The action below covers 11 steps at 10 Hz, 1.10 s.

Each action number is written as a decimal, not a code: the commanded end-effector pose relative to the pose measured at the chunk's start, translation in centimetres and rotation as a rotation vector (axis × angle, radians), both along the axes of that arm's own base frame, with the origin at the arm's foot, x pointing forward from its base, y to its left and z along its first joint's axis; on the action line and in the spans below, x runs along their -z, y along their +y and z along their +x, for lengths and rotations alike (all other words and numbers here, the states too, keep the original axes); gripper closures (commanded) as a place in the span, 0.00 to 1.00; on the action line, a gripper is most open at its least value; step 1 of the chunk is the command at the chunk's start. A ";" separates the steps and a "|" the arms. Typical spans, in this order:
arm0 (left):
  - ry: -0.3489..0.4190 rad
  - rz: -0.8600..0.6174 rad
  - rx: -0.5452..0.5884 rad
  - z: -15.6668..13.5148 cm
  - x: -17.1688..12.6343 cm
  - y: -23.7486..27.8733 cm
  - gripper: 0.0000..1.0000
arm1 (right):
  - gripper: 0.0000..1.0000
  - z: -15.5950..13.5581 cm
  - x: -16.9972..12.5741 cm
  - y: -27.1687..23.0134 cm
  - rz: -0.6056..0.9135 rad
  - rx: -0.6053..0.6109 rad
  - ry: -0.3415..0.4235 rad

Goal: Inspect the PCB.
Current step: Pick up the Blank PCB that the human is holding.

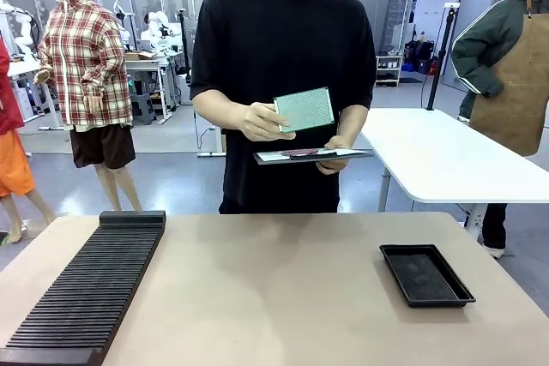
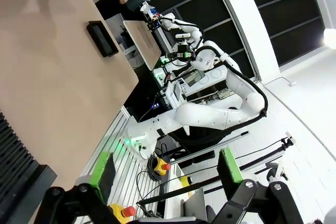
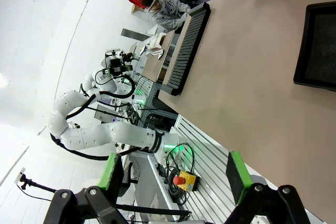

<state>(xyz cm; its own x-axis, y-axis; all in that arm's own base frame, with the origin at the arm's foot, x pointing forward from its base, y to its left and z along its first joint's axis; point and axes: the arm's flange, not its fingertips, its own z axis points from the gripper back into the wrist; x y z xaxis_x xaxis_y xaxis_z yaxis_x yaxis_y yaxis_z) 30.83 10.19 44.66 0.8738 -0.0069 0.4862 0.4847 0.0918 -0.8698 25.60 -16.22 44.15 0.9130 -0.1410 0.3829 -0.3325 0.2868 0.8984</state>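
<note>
A person at the far side of the table holds the green PCB (image 1: 304,110) up in one hand, its dotted face turned toward me. The person's other hand carries a dark clipboard (image 1: 314,156) with white paper just below the board. My left gripper (image 2: 167,167) stands open off the table's near edge, with nothing between its green pads. My right gripper (image 3: 172,176) is open too, beside the table's edge, holding nothing.
A long black slotted rack (image 1: 90,285) lies along the table's left side. A shallow black tray (image 1: 426,273) sits at the right. The tan tabletop (image 1: 266,289) between them is bare. A white table (image 1: 446,156) and another person stand behind on the right.
</note>
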 end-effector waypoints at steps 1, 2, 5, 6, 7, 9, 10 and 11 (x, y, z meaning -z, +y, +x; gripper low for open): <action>0.011 -0.010 0.013 0.2 -0.6 0.1 0.00 | 0.00 -0.2 -0.1 -0.2 0.000 -0.007 -0.023; 0.011 -0.010 0.013 0.2 -0.6 0.1 0.00 | 0.00 -0.2 -0.1 -0.2 0.000 -0.007 -0.023; 0.011 -0.010 0.013 0.2 -0.6 0.1 0.00 | 0.00 -0.2 -0.1 -0.2 0.000 -0.007 -0.023; 0.011 -0.010 0.013 0.2 -0.6 0.1 0.00 | 0.00 -0.2 -0.1 -0.2 0.000 -0.007 -0.023; 0.011 -0.010 0.013 0.2 -0.6 0.1 0.00 | 0.00 -0.2 -0.1 -0.2 0.000 -0.007 -0.023; 0.011 -0.010 0.013 0.2 -0.6 0.1 0.00 | 0.00 -0.2 -0.1 -0.2 0.000 -0.007 -0.023; 0.011 -0.010 0.013 0.2 -0.6 0.1 0.00 | 0.00 -0.2 -0.1 -0.2 0.000 -0.007 -0.023; 0.011 -0.010 0.013 0.2 -0.6 0.1 0.00 | 0.00 -0.2 -0.1 -0.2 0.000 -0.007 -0.023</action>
